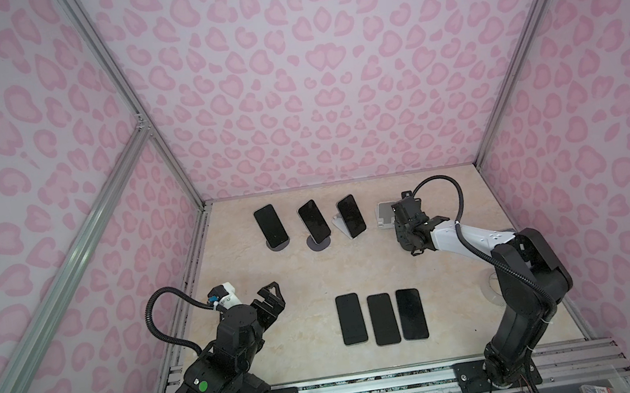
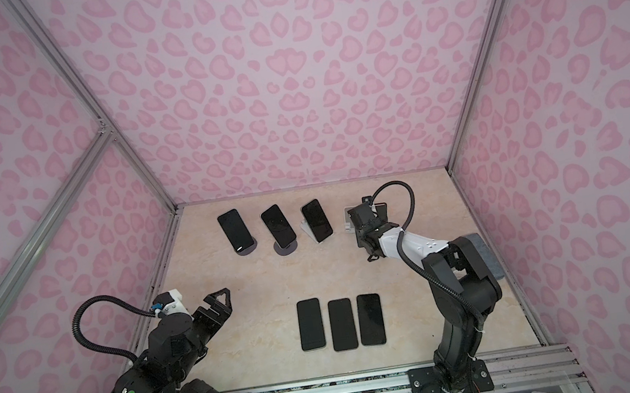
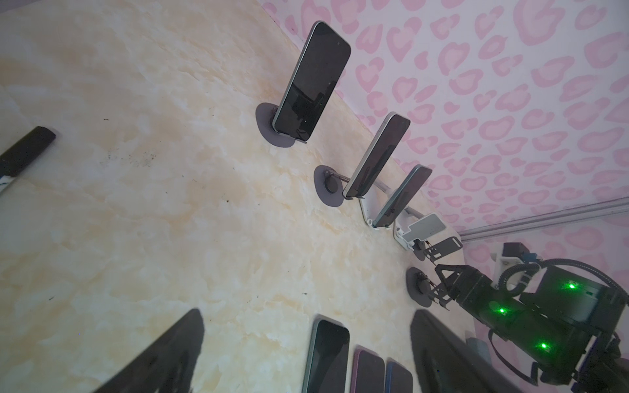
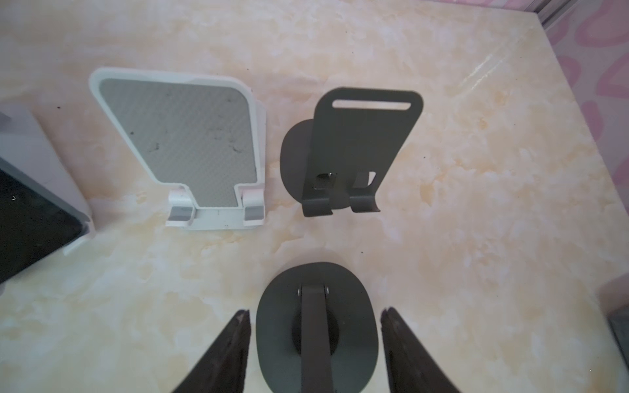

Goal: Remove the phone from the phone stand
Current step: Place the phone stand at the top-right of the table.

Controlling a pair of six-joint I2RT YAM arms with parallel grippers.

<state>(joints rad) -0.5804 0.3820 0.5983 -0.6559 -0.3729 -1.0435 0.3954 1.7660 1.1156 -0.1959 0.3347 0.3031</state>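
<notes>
Right gripper (image 4: 315,310) hangs at the far right of the marble-patterned table (image 1: 298,274), dark fingers (image 4: 235,343) held apart on either side of an empty dark grey oval-based stand (image 4: 316,326); I see nothing clamped between them. At the table's left edge, my left gripper (image 1: 273,297) is spread wide and carries nothing. The far row holds three black-screened phones leaning on stands: left phone (image 1: 271,226) and middle phone (image 1: 313,219) on dark round bases (image 1: 279,245), right phone (image 1: 351,215) on a white folding stand (image 1: 338,225). An empty white padded stand (image 4: 180,143) and empty dark grey slotted stand (image 4: 360,143) sit just beyond those fingers. Three black flat phones (image 1: 383,318) lie side by side up front.
</notes>
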